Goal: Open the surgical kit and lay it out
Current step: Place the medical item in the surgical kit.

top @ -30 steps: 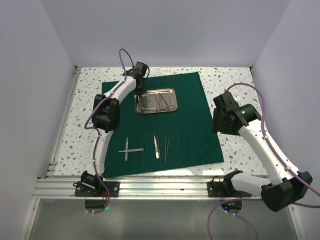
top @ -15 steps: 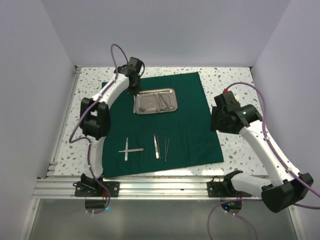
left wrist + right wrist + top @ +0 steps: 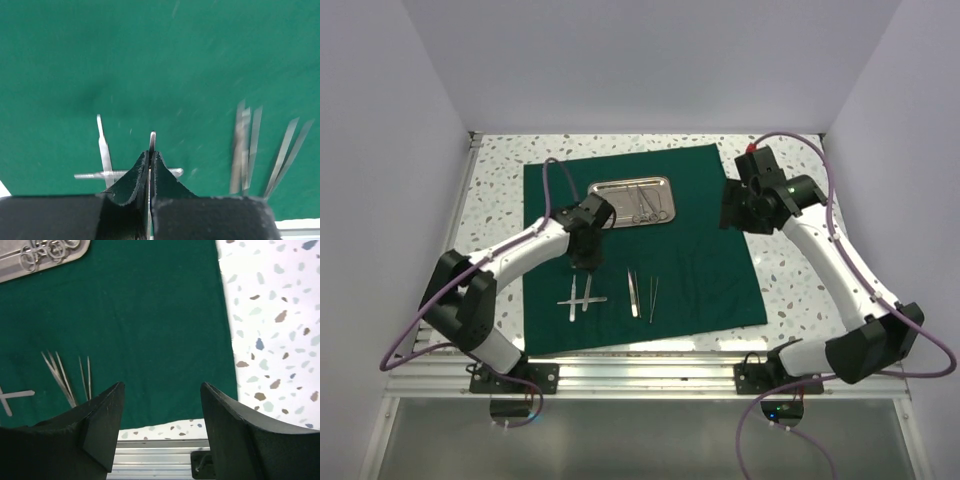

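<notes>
The green cloth (image 3: pixel 700 250) lies spread flat on the speckled table (image 3: pixel 500 180). The steel tray (image 3: pixel 610 203) sits near the cloth's far edge, its long side running left to right, with ring-handled instruments (image 3: pixel 648 203) inside it. The left gripper (image 3: pixel 150 156) is pinched tight on a slim scalpel (image 3: pixel 152 137), whose tip pokes out beyond the fingertips. Its long axis runs near to far, parallel to and just right of the upright one of two crossed scalpels (image 3: pixel 104 150) on the cloth's near-left part. Whether the held one touches the cloth I cannot tell. Two pairs of tweezers (image 3: pixel 633 292) lie to the right, also pointing near to far. The right gripper (image 3: pixel 162 387) hangs over the cloth's right part, jaws wide apart, holding nothing.
</notes>
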`<action>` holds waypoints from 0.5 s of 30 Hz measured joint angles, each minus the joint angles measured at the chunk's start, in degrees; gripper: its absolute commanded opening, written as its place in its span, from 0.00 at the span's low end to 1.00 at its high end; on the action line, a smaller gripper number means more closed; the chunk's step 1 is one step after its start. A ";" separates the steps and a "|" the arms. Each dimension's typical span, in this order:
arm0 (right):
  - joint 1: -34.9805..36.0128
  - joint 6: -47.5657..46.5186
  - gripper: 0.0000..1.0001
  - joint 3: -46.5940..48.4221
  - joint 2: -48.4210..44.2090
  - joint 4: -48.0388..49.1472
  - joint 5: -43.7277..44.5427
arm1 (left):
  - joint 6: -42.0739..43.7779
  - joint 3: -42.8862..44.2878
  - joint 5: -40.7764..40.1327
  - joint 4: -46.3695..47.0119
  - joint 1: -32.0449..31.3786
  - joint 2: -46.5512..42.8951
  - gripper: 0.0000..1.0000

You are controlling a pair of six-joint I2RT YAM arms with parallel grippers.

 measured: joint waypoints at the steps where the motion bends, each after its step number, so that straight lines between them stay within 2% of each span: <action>1: 0.00 0.00 0.66 0.26 0.61 0.55 -0.55 | -1.25 -2.51 0.26 0.24 -0.57 -0.79 0.00; 6: 0.00 0.02 0.67 1.22 3.34 1.88 -3.61 | -5.46 -10.84 0.92 1.44 -1.01 -5.60 0.00; 7: 0.00 0.02 0.67 1.53 4.09 2.34 -4.61 | -5.99 -11.74 0.94 1.70 -1.01 -6.29 0.04; 10: 0.11 0.02 0.67 3.80 7.52 3.63 -7.21 | -6.91 -12.92 0.92 2.67 -1.01 -7.13 0.28; 11: 0.24 0.00 0.67 5.11 9.14 4.15 -7.87 | -6.88 -12.92 0.87 2.89 -1.01 -7.10 0.41; 15: 0.92 -0.09 0.66 12.22 17.42 5.46 -9.62 | -6.82 -11.72 0.33 2.58 -1.01 -6.88 0.59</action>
